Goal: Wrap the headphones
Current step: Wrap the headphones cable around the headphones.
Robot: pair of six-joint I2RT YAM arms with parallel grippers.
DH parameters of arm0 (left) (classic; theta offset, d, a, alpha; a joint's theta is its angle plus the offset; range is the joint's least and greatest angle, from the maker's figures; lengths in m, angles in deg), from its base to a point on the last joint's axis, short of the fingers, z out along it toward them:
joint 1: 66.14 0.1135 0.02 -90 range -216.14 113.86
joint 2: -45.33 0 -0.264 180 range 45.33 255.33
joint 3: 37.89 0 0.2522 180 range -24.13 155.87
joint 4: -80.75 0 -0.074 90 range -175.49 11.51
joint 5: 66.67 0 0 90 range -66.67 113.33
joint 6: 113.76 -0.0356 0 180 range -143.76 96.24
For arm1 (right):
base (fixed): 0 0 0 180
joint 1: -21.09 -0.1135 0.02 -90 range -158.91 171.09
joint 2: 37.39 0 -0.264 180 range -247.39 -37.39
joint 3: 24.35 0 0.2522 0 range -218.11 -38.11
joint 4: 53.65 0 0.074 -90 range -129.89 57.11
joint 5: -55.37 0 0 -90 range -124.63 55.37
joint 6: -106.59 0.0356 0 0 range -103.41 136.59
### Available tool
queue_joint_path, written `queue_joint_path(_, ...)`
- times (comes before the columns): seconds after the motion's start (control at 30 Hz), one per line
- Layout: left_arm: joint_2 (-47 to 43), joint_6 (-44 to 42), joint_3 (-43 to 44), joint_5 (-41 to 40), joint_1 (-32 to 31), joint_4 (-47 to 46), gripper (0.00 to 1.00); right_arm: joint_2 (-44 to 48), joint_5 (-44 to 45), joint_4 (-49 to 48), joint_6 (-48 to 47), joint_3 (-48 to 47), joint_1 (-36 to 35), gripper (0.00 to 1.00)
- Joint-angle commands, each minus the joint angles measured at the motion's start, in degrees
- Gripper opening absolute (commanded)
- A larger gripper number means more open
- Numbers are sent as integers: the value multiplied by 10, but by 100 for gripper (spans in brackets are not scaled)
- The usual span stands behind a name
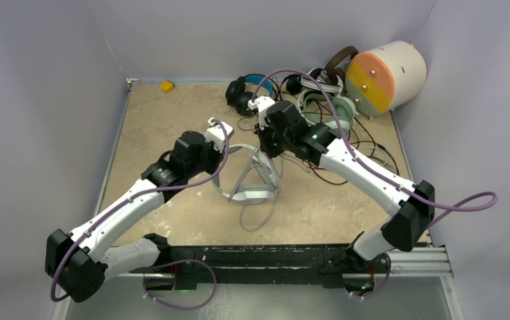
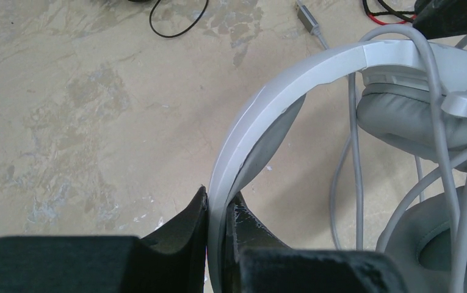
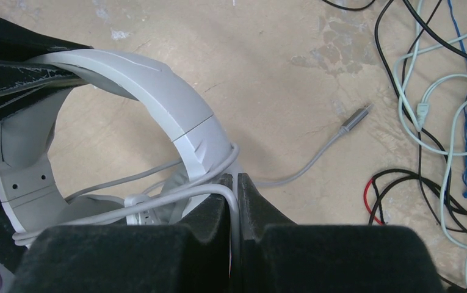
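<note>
A white-grey pair of headphones [image 1: 252, 190] is held over the middle of the table between both arms. My left gripper [image 2: 218, 204] is shut on its white headband [image 2: 292, 79], with the band pinched between both fingers. Its grey ear cushions [image 2: 401, 116] hang to the right in the left wrist view. My right gripper [image 3: 235, 183] is shut on the headset's thin grey cable [image 3: 206, 190], which loops over the headband [image 3: 157, 91] near the earcup. The cable's free end and its metal plug [image 3: 356, 116] lie on the table. In the top view the left gripper [image 1: 229, 152] and right gripper [image 1: 265, 150] sit close together.
Other headphones [image 1: 305, 93] lie in a tangled pile at the back right, beside a big cream cylinder [image 1: 382, 73]. Loose black, red, blue and white cables [image 3: 438, 122] spread to the right of my right gripper. A small yellow block [image 1: 167, 85] sits at the back left. Walls enclose three sides of the table.
</note>
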Motion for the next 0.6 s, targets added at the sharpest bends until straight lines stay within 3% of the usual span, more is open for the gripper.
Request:
queue_joint_path(0.0, -6, -21, 13, 81, -22, 24, 0, 25, 71, -29, 3, -6, 50, 4)
queue_joint_path(0.27, 23, -29, 37, 80, -60, 42, 0, 73, 72, -30, 14, 54, 71, 6)
queue_joint_path(0.57, 10, -26, 32, 59, -69, 42, 0, 46, 52, -39, 11, 65, 107, 8)
